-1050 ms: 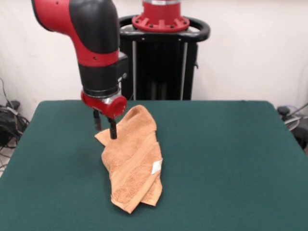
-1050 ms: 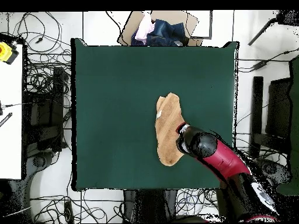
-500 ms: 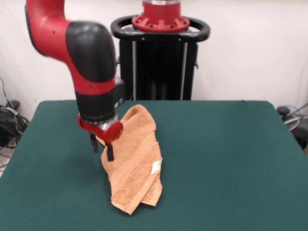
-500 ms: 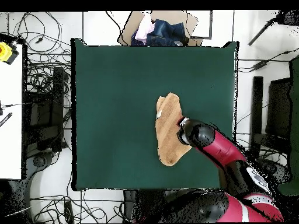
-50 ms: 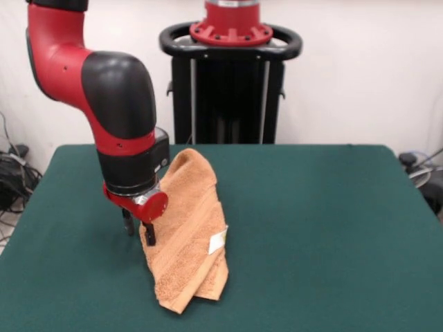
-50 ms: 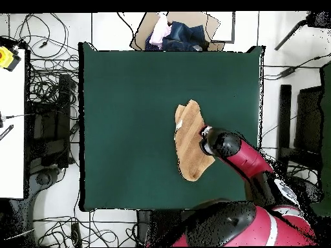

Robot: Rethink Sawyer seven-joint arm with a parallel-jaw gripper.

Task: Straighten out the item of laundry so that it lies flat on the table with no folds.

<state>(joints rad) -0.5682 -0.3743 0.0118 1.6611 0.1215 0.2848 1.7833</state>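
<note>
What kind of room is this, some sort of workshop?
Most likely a robot test lab: a red and black arm works over a towel on a green table, with cables tangled on the floor around it.

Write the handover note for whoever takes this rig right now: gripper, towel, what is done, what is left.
Gripper: low over the table, at the towel's edge; one finger overlaps the cloth, but the jaws are open and it is not gripped.
Towel: folded lengthwise into a narrow strip, layers doubled over, white tag showing on its side, a far part bulging up beside the wrist.
Done: the flattening is not done; the towel is bunched.
Left: open the folds and spread it into one flat layer.
</note>
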